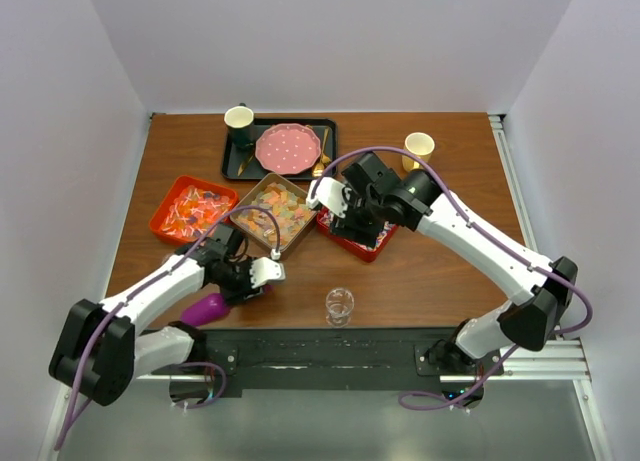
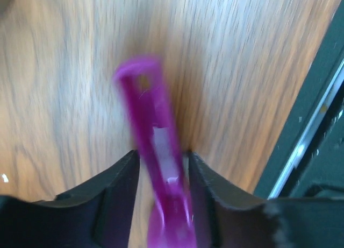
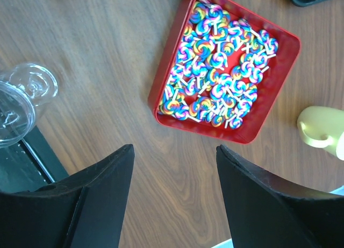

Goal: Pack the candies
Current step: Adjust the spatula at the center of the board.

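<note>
Right gripper (image 3: pixel 174 147) hangs wide open and empty over the table (image 1: pixel 450 271), beside the red tray (image 3: pixel 169 70) of swirled candies (image 3: pixel 215 70); more fill the brown tray (image 1: pixel 248 196) and the orange tray (image 1: pixel 165 199) further left. Left gripper (image 2: pixel 162 152) sits at the near left, drawn in close around the purple scoop (image 2: pixel 148 97) handle, though blur hides whether it truly grips.

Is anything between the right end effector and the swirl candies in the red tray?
Nothing visible does. The right end effector hangs open over bare table, and the swirl candies lie uncovered in the red tray just ahead. The glass stands off to one side, the yellow cup to the other.
</note>
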`<state>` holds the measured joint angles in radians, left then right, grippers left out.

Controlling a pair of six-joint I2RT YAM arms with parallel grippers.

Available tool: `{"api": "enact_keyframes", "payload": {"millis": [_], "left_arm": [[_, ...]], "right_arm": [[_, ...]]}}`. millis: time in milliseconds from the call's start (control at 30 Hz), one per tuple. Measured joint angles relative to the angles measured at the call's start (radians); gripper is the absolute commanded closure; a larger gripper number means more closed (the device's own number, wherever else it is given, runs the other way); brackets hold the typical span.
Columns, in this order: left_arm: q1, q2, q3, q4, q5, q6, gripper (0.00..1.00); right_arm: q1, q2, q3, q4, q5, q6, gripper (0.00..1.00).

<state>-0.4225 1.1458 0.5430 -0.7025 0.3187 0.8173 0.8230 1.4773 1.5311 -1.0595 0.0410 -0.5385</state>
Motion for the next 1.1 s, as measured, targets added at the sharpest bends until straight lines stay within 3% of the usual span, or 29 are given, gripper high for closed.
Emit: {"api": "enact_keyframes", "payload": {"millis": [100, 200, 267, 300, 467, 633, 733, 867, 1100], "left_arm": [[-0.039, 0.034, 0.0, 0.06, 0.03, -0.027, 0.62], [-0.081, 0.075, 0.016, 0.122, 0.051, -0.059, 0.48], [-0.105, 0.115, 0.036, 0.164, 0.067, -0.08, 0.09], [-0.113, 0.13, 0.046, 0.179, 0.071, -0.091, 0.0], [-0.119, 0.118, 0.089, 0.168, 0.075, -0.117, 0.0], [-0.078, -0.058, 0.094, 0.071, 0.072, -0.056, 0.0], [0.03, -0.111, 0.103, 0.012, 0.076, 0.011, 0.0], [0.168, -0.074, 0.115, -0.058, 0.071, 0.115, 0.0], [0.274, -0.071, 0.089, -0.102, 0.044, 0.238, 0.0]], "right_arm": [[-0.004, -0.012, -0.002, 0.001, 0.007, 0.0, 0.34], [-0.01, -0.023, -0.002, 0.001, 0.019, 0.0, 0.34], [-0.014, -0.028, -0.002, 0.001, 0.021, 0.0, 0.34], [-0.017, -0.03, -0.004, 0.002, 0.022, 0.0, 0.34], [-0.026, -0.041, -0.019, 0.002, 0.022, 0.0, 0.34], [-0.036, -0.05, -0.033, 0.004, 0.021, 0.0, 0.34], [-0.043, -0.053, -0.035, 0.006, 0.021, 0.0, 0.34], [-0.047, -0.059, -0.05, 0.009, 0.02, 0.0, 0.34], [-0.049, -0.06, -0.051, 0.01, 0.019, 0.0, 0.34]]}}
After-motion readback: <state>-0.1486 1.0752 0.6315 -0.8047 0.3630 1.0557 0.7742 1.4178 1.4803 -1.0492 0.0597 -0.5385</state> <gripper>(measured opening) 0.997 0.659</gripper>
